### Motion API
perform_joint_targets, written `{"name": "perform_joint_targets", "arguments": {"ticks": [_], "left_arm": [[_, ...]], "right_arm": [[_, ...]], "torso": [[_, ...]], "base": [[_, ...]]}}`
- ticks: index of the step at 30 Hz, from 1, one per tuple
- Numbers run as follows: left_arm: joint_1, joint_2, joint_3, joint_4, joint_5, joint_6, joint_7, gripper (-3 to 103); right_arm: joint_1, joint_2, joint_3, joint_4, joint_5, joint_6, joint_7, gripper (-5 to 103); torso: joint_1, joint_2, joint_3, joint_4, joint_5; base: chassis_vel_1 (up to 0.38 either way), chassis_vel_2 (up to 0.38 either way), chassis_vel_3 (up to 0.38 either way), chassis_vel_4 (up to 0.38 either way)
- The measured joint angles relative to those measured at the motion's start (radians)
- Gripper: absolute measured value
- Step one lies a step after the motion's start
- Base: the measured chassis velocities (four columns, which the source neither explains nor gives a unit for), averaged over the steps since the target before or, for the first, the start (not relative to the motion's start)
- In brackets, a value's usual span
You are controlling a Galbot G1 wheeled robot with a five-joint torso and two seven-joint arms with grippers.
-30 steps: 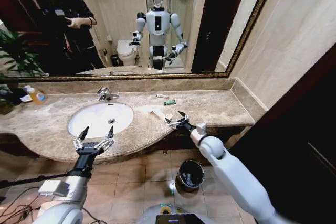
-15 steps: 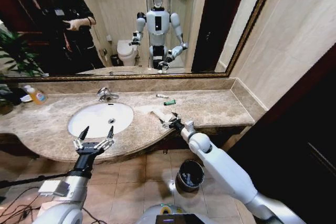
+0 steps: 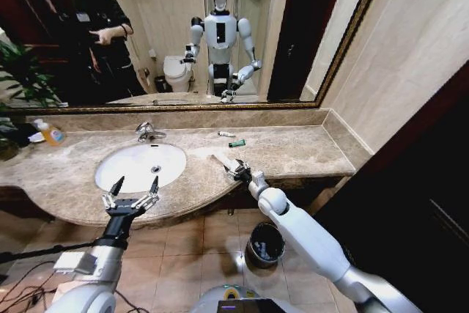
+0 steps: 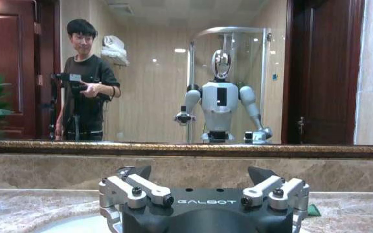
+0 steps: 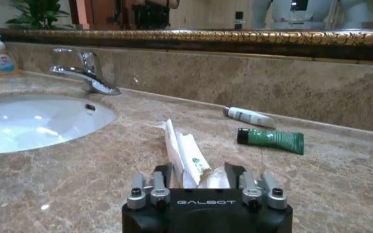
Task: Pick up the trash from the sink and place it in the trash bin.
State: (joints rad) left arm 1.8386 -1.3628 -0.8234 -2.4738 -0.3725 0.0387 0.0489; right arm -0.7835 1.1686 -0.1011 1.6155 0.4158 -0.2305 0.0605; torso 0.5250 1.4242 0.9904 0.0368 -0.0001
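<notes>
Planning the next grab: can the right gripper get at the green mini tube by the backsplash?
Probably yes. The right gripper sits at the crumpled white paper, and bare marble counter lies between it and the green mini tube; its jaws look occupied by the paper, though.

White glossy arms end in black GALBOT-marked hands with silver, screw-studded finger links and dark tips.

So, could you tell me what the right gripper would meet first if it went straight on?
The crumpled white paper, lying just between the right gripper's open fingers; depth looks very short.
</notes>
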Motion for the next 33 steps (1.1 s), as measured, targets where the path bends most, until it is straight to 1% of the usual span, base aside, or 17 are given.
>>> {"name": "perform_joint_targets", "arguments": {"ticks": [2,4,5,7,9,10,13,14,15,17,27,33], "left_arm": [[0.0,0.0,0.0,0.0,0.0,0.0,0.0,100],[0.0,0.0,0.0,0.0,0.0,0.0,0.0,100],[0.0,0.0,0.0,0.0,0.0,0.0,0.0,100],[0.0,0.0,0.0,0.0,0.0,0.0,0.0,100],[0.0,0.0,0.0,0.0,0.0,0.0,0.0,100],[0.0,0.0,0.0,0.0,0.0,0.0,0.0,100],[0.0,0.0,0.0,0.0,0.0,0.0,0.0,100],[0.0,0.0,0.0,0.0,0.0,0.0,0.0,100],[0.0,0.0,0.0,0.0,0.0,0.0,0.0,100],[0.0,0.0,0.0,0.0,0.0,0.0,0.0,100],[0.0,0.0,0.0,0.0,0.0,0.0,0.0,100],[0.0,0.0,0.0,0.0,0.0,0.0,0.0,100]], "right_arm": [[0.0,0.0,0.0,0.002,0.002,-0.001,0.001,55],[0.0,-0.001,0.0,0.006,0.007,-0.001,0.002,44],[0.001,-0.001,0.0,0.006,0.008,0.0,0.002,33],[0.001,-0.001,0.0,0.005,0.009,0.001,0.002,33],[-0.002,-0.001,0.0,0.004,0.009,0.005,0.001,23],[-0.002,-0.001,0.0,0.004,0.009,0.005,0.001,23],[-0.008,0.002,0.0,0.004,0.009,0.01,0.0,7],[-0.008,0.002,0.0,0.004,0.009,0.01,0.0,7],[-0.009,0.003,0.0,0.004,0.009,0.011,-0.001,3],[-0.012,0.002,0.003,0.009,0.009,0.011,0.0,1],[-0.033,-0.013,0.026,0.052,0.018,0.012,0.011,0],[-0.086,-0.054,0.088,0.163,0.061,0.002,0.03,0]], "torso": [[0.0,0.0,0.0,0.0,0.0],[0.0,0.0,0.0,0.0,0.0],[0.0,0.0,0.0,0.0,0.0],[0.0,0.0,0.0,0.0,0.0],[0.0,0.0,0.0,0.0,0.0],[0.0,0.0,0.0,0.0,0.0],[0.0,0.0,0.0,0.0,0.0],[0.0,0.0,0.0,0.0,0.0],[0.0,0.0,0.0,0.0001,0.0],[0.0,0.0,0.0,0.0,0.0],[0.0,0.0,0.0,0.0001,0.0001],[0.0,0.0,0.0,0.0001,0.0001]], "base": [[0.0,0.0,0.0,0.0],[0.0,0.0,0.0,0.0],[0.0,0.0,0.0,0.0],[0.0,0.0,0.0,0.0],[0.0,0.0,0.0,0.0],[0.0,0.0,0.0,0.0],[0.0,0.0,0.0,0.0],[0.0,0.0,0.0,0.0],[0.0,0.0,0.0,0.0],[0.0,0.0,0.0,0.0],[0.0,0.0,0.0,0.0],[0.0,0.0,0.0,0.0]]}}
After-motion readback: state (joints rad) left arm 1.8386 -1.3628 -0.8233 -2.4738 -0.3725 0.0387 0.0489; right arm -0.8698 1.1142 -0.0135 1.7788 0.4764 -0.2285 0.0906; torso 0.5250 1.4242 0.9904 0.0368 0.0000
